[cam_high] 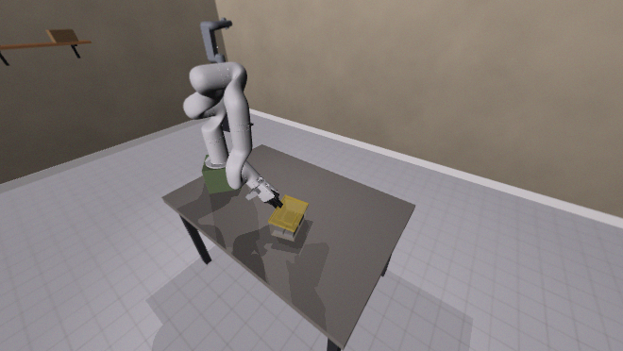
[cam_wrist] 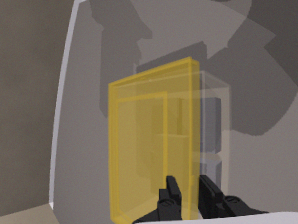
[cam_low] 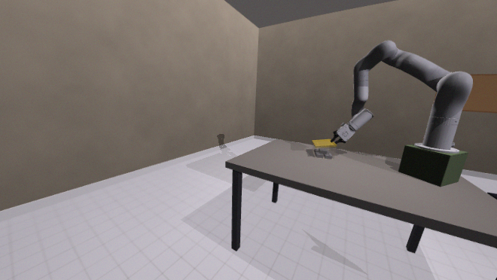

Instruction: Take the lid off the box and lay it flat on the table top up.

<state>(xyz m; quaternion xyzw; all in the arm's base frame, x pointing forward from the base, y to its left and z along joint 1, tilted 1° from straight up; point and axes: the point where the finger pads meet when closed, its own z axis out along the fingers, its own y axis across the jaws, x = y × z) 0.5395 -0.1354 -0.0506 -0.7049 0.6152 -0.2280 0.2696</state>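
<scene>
A flat yellow lid rests on a small grey box that stands on the grey table. My gripper is shut on the lid's edge nearest the arm and holds it slightly tilted, its far side still on the box. In the exterior view the lid is still on top of the box, with the gripper at its right edge. In the wrist view the black fingers pinch the lid's near rim, and the box shows behind it.
The arm stands on a green base block at the table's back left corner. The table edges run close to the box on the left side. A shelf hangs on the left wall.
</scene>
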